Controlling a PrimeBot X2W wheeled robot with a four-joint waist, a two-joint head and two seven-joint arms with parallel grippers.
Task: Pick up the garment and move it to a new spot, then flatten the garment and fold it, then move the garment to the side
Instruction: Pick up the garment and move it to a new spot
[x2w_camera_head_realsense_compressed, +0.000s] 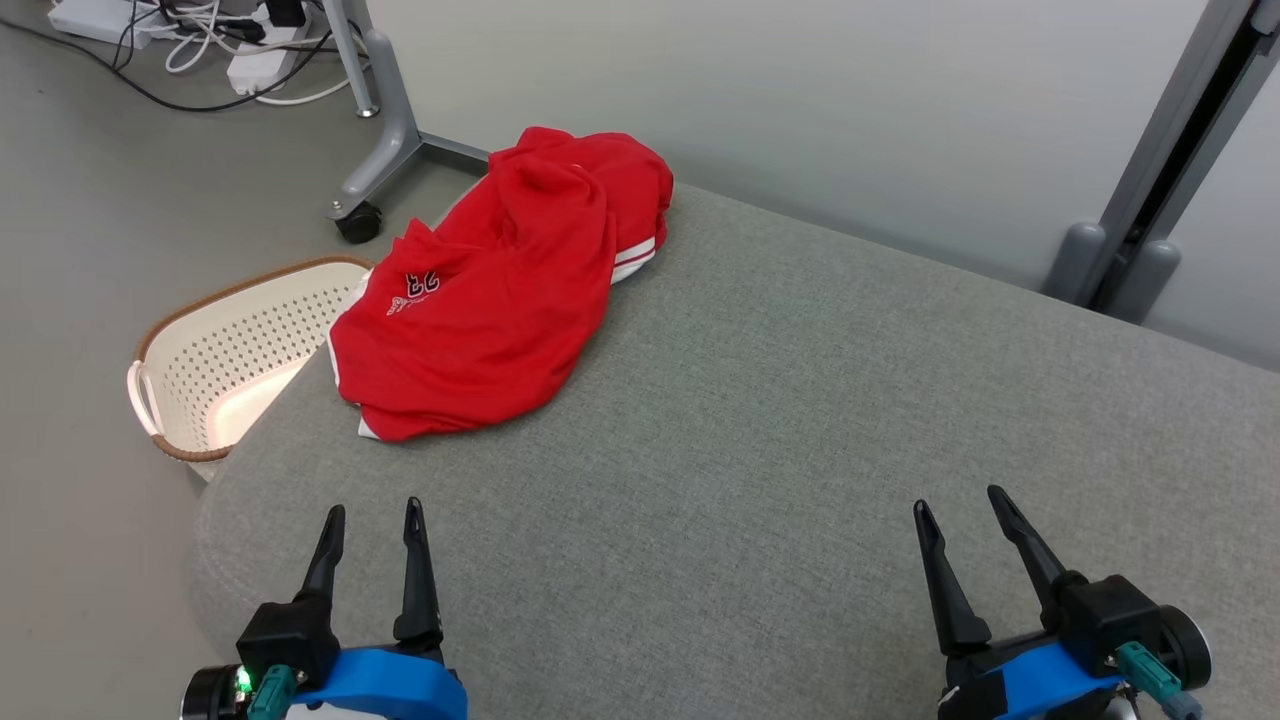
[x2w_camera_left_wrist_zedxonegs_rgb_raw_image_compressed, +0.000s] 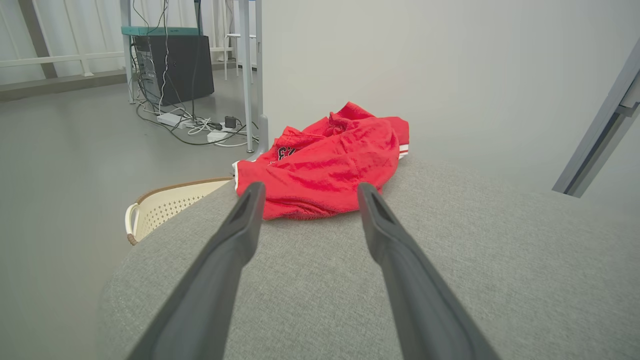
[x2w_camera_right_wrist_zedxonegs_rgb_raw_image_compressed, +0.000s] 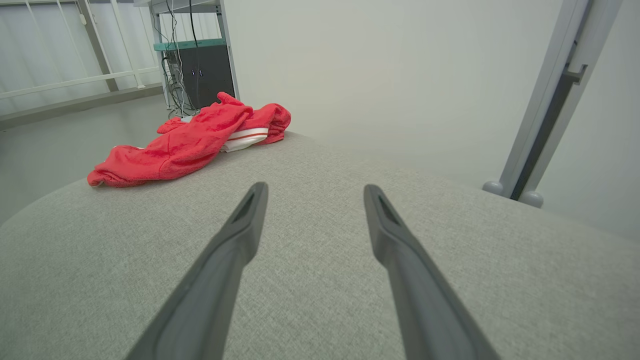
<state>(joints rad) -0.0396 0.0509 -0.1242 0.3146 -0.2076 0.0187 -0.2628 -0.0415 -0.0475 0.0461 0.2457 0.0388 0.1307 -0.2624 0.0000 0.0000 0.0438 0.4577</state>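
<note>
Upper left of the head view, the red garment (x2w_camera_head_realsense_compressed: 500, 290) lies crumpled on the grey table top, soft and light I'd judge, best pinched at a raised fold, while left gripper (x2w_camera_head_realsense_compressed: 370, 520) and right gripper (x2w_camera_head_realsense_compressed: 960, 505) hover wide open, empty.

Fleecy red garment (x2w_camera_head_realsense_compressed: 490, 300) on matt woven-fabric table (x2w_camera_head_realsense_compressed: 800, 480), perforated plastic basket (x2w_camera_head_realsense_compressed: 230, 360).
</note>
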